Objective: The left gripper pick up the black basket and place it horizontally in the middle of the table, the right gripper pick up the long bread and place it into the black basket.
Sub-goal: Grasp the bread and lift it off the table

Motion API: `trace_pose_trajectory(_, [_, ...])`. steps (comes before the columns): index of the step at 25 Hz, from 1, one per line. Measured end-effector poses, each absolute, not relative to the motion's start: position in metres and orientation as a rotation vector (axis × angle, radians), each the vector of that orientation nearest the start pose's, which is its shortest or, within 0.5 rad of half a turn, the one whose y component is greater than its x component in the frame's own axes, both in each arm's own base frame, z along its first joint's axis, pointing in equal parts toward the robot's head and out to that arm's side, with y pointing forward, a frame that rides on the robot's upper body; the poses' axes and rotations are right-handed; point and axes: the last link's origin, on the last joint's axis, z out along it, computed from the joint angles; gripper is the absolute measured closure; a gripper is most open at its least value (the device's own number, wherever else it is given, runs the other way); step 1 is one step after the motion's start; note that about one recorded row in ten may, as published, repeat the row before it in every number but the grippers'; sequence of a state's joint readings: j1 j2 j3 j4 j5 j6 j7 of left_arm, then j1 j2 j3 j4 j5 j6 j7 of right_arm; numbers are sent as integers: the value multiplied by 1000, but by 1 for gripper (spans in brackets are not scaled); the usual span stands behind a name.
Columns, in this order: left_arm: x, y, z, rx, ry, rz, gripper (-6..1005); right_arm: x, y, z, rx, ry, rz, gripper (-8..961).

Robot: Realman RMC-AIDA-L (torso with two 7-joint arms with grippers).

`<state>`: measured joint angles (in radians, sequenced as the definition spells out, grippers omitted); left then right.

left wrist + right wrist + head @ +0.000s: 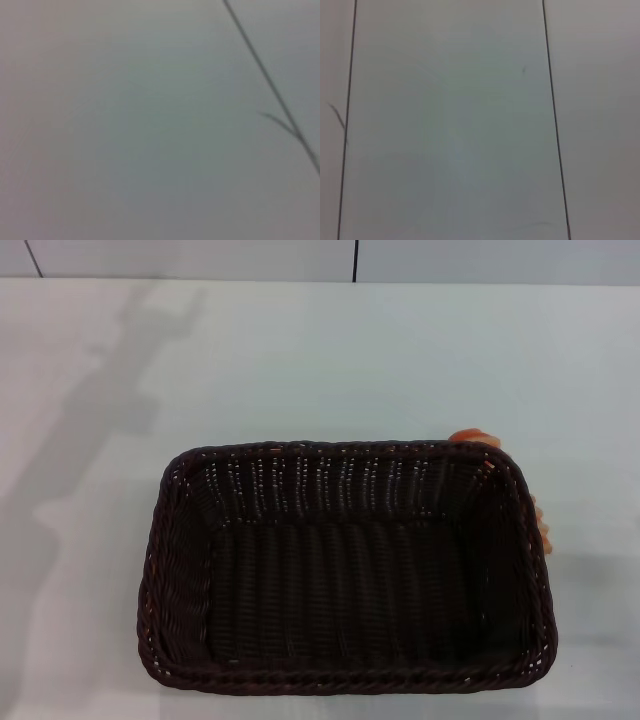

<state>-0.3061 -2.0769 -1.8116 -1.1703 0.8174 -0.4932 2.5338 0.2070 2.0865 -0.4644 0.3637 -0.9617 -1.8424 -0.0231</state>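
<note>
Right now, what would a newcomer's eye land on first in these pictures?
The black basket, empty, fills the near middle of the white table in the head view. Orange-tan bits of the long bread peek out behind its far right corner and along its right side. Neither claw is in view.

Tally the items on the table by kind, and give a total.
Baskets: 1, the black basket, empty inside.
Breads: 1, the long bread, mostly hidden behind the basket's far right corner and right side.
Total: 2 on the table.
No pincer shows in any view.
</note>
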Motion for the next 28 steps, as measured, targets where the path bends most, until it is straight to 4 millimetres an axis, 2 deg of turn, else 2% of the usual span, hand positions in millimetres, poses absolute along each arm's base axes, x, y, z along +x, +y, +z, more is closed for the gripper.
trace_pose_trajectory(8, [-200,412,106,-1696,-37,-502,272,337,181,-12,-1349,433,793,111])
trace_pose_trajectory(11, [-194,413,100,-1728,47,-424,271,337,181,-12,-1351,434,793,111])
trace_pose_trajectory(18, [-181,418,104,-1712,91,-370,270,337,182,-12,-1354,438,791,111])
trace_pose_trajectory(19, [-172,421,92,-1751,280,-200,270,337,182,-12,-1354,438,790,111])
trace_pose_trajectory(22, [-165,424,77,-1759,395,-43,269,338,181,-12,-1355,439,787,110])
trace_pose_trajectory(24, [-157,430,55,-1687,531,219,269,339,181,-12,-1356,440,784,110])
trace_pose_trajectory(25, [-157,430,55,-1687,531,219,268,339,182,-12,-1357,440,783,110])
trace_pose_trajectory(27, [-151,437,48,-1563,583,370,268,339,182,-12,-1359,441,781,110])
trace_pose_trajectory(28, [-150,438,47,-1538,577,379,268,340,182,-12,-1361,443,780,110])
